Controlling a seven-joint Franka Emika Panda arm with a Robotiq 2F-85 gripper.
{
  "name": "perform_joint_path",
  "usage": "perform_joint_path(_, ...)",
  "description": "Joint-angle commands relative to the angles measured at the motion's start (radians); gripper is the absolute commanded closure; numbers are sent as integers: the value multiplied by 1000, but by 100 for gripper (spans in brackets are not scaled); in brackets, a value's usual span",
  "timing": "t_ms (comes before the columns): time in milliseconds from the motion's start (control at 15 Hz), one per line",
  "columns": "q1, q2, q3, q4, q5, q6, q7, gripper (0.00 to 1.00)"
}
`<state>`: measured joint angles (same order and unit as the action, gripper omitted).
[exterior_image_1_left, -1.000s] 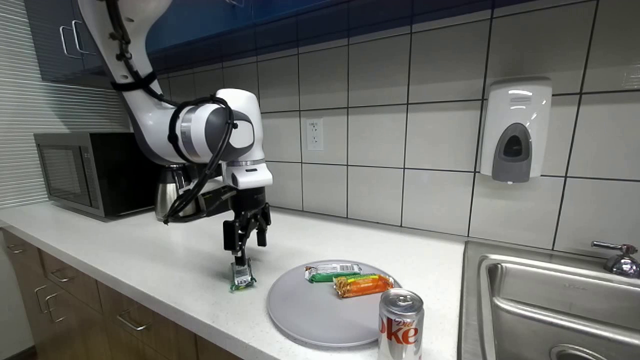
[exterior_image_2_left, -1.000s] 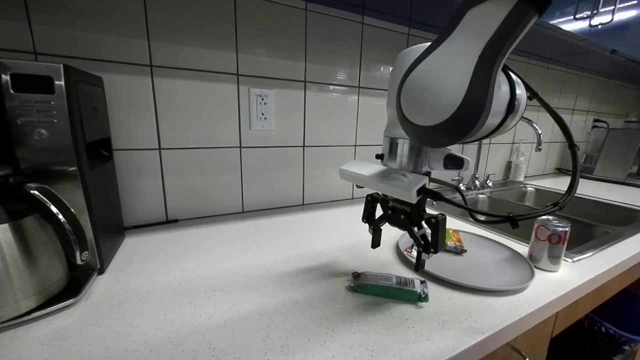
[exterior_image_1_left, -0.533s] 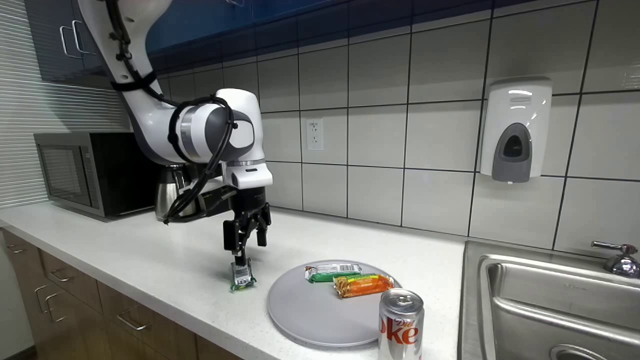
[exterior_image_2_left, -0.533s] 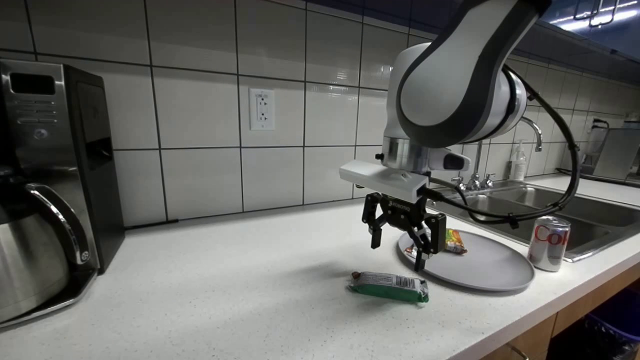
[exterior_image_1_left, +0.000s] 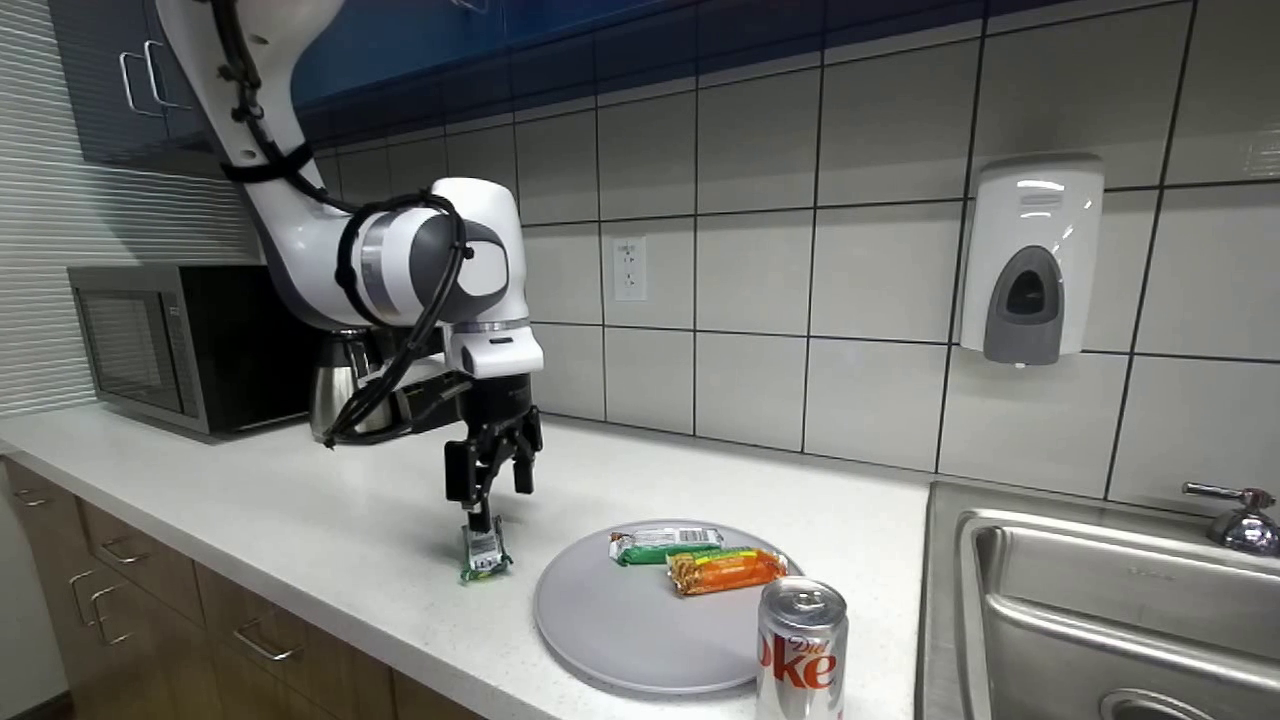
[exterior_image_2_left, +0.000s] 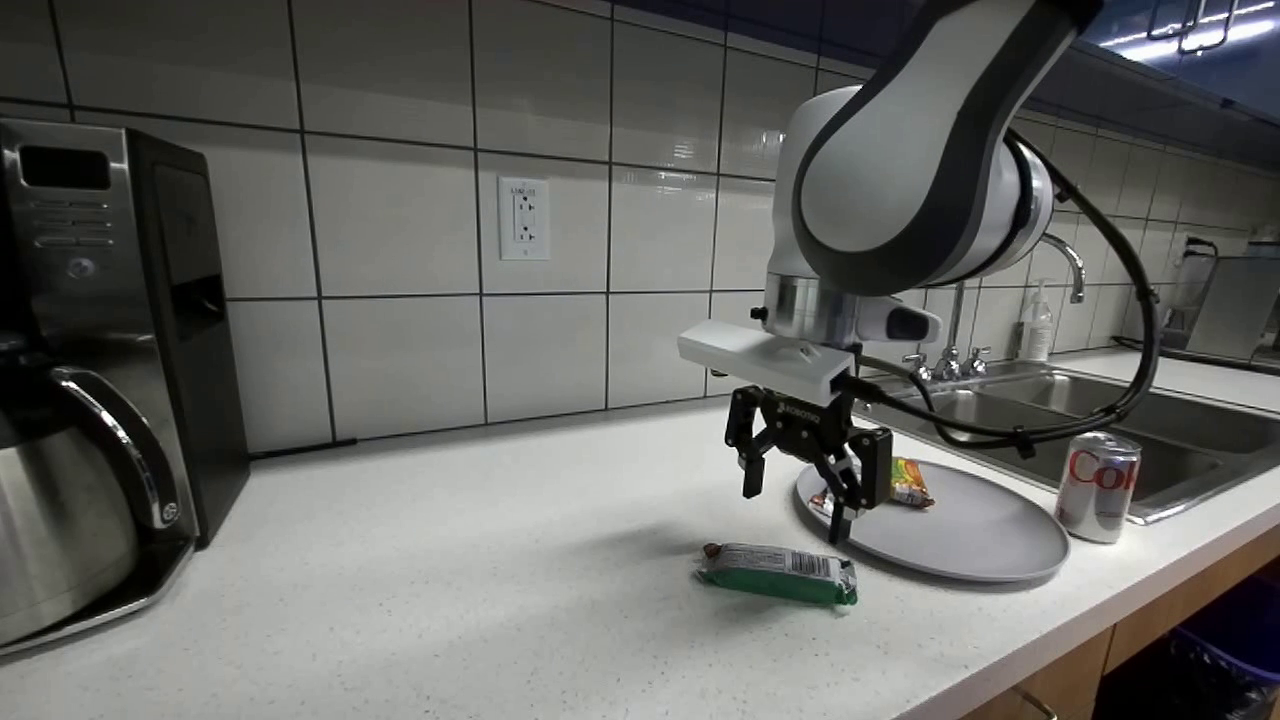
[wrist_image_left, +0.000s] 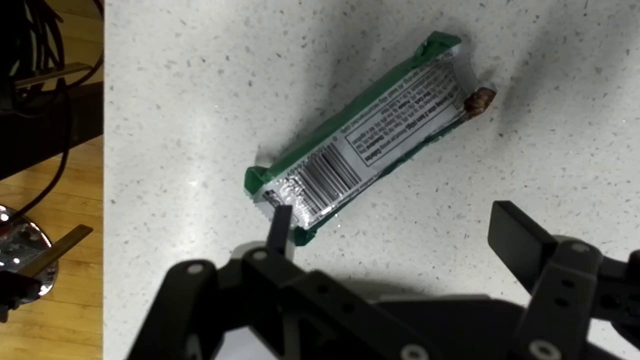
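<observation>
"Wrist view: what lies by the tool (wrist_image_left: 390, 219)?"

"A snack bar (wrist_image_left: 367, 140) in a green and silver wrapper, flat on the bench (wrist_image_left: 175, 100) with its barcode up. It slants across the upper middle of the frame, its brown-printed corner toward the upper right."

"Does the tool have hold of it?"

"No. Its fingers stand spread wide apart, gripping nothing. One finger (wrist_image_left: 281, 227), left of centre in that frame, overlaps the wrapper's lower end, but in an exterior view a strip of bench shows between fingertip and wrapper, so they are apart."

"And from outside?"

"In both exterior views the snack bar lies below the tool, near the round grey plate (exterior_image_1_left: 620, 630)."

"What is on the plate?"

"A green-and-silver packet (exterior_image_1_left: 665, 545) and an orange packet (exterior_image_1_left: 728, 572), close together toward its upper right in an exterior view. Whether they touch, I cannot tell."

"What about the lower right of that frame?"

"A Diet Coke can (exterior_image_1_left: 803, 650) stands upright just beside the plate, with the steel sink (exterior_image_1_left: 1150, 595) farther right. Over at the left edge of an exterior view is a coffee maker (exterior_image_2_left: 150, 330)."
</observation>
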<state>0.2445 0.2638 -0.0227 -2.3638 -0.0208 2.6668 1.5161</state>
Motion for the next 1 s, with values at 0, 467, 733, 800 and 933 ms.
perform_joint_path(0,27,-23,-9,-11,-33,-28,118,0)
perform_joint_path(467,64,-4,-11,-6,-72,-17,300,0)
perform_joint_path(733,74,19,-22,-1,-118,-2,421,0)
perform_joint_path(800,75,26,-24,0,-126,0,450,0)
perform_joint_path(933,74,42,-22,2,-129,8,488,0)
